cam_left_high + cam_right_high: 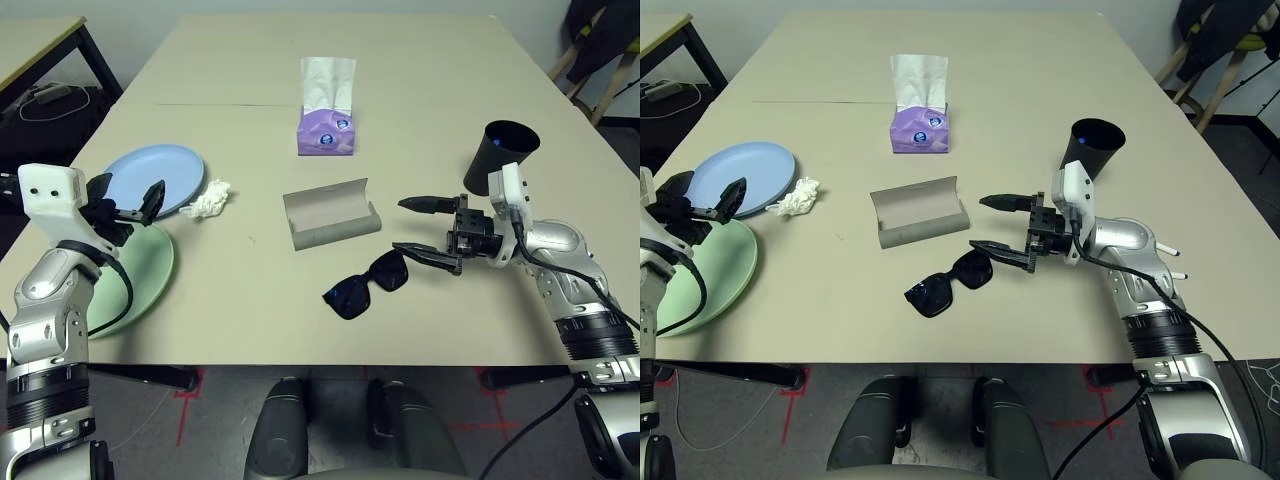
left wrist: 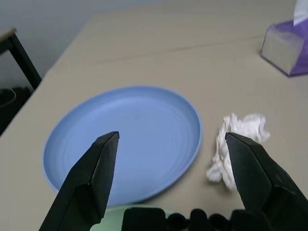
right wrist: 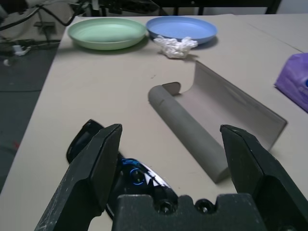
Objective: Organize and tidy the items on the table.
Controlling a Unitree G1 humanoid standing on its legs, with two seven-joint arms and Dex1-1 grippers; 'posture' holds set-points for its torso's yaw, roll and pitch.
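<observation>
Black sunglasses lie near the table's front edge. Just behind them sits the grey glasses case, open. My right gripper is open and hovers just right of both, its lower finger over the sunglasses' right end; the right wrist view shows the sunglasses and the case ahead of it. My left gripper is open above the pale blue plate, which overlaps the pale green plate. A crumpled tissue wad lies beside the blue plate. The black cup stands behind my right wrist.
A purple tissue box stands at the middle back of the beige table. Two short white pegs stick out from my right forearm. A side table is at the far left and chairs at the far right.
</observation>
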